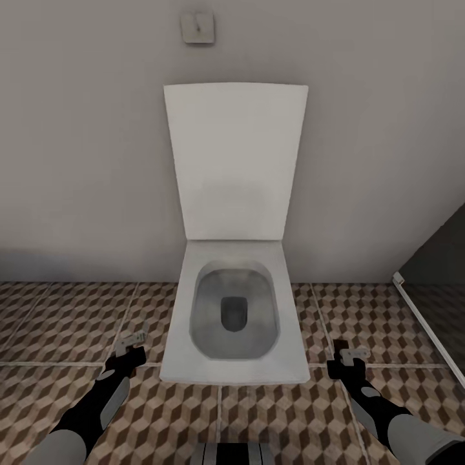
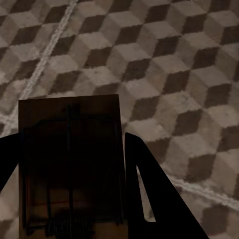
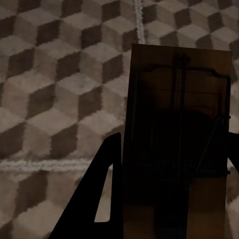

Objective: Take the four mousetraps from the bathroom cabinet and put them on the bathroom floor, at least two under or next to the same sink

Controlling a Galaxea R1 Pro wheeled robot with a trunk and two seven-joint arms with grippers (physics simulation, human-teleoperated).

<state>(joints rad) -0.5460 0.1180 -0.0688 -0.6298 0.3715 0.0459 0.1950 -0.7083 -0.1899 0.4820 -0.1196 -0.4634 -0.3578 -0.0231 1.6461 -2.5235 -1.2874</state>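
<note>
Both jaws are clamped on mousetraps, one per arm, above the bathroom floor (image 1: 71,323) in front of a toilet (image 1: 234,310).

Nearest, in the left wrist view, the left gripper (image 2: 74,164) has its dark fingers (image 2: 149,194) pressed to the two long edges of a brown mousetrap (image 2: 69,164), dark wire across its face, cube-patterned tiles beyond it. The right wrist view shows the same: the right gripper (image 3: 174,174) pinches a second mousetrap (image 3: 179,139) over the tiles and a pale grout line. From the head camera, the left gripper (image 1: 132,341) and right gripper (image 1: 352,355) hang low on either side of the white toilet, its lid (image 1: 235,161) raised against the grey wall (image 1: 77,142). A small square plate (image 1: 197,27) sits high on that wall, and a dark panel (image 1: 439,278) edges in at far right.
</note>
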